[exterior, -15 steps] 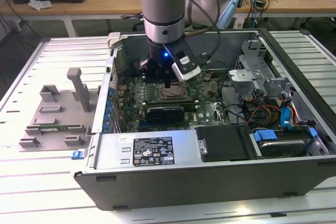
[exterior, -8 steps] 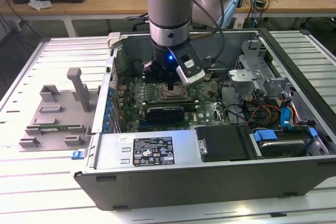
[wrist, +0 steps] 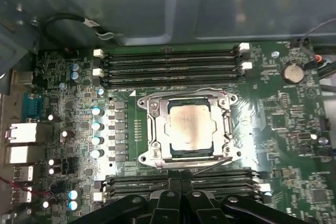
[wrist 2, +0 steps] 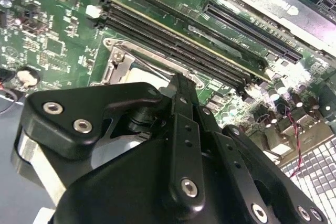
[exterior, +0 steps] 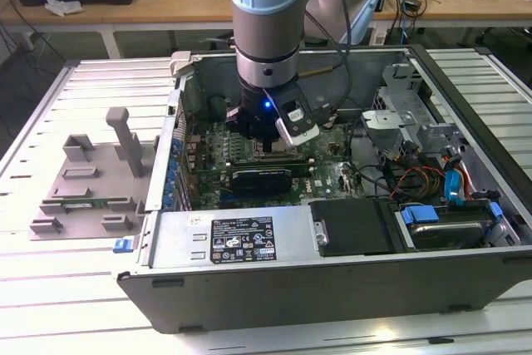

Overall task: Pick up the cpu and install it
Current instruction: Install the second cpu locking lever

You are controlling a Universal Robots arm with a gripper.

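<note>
The cpu [wrist: 190, 125], a small square chip with a pale silver-grey top, lies flat inside the silver metal-framed socket [wrist: 152, 129] on the green motherboard in the first wrist view. My gripper [wrist: 175, 183] hovers just beside the socket, over the memory slots, fingers drawn together with nothing between them. In the second wrist view the gripper [wrist 2: 179, 80] points down at the socket's edge, and a pale corner of the cpu [wrist 2: 144, 72] shows past it. In the exterior view the gripper [exterior: 268, 149] reaches down into the open computer case.
A grey plastic tray [exterior: 87, 189] with upright blocks lies on the slatted table at the exterior view's left. Case walls [exterior: 332, 288], a power supply [exterior: 241, 239] and a drive cage with cables [exterior: 432, 172] hem in the board. Memory slots [wrist: 168, 61] flank the socket.
</note>
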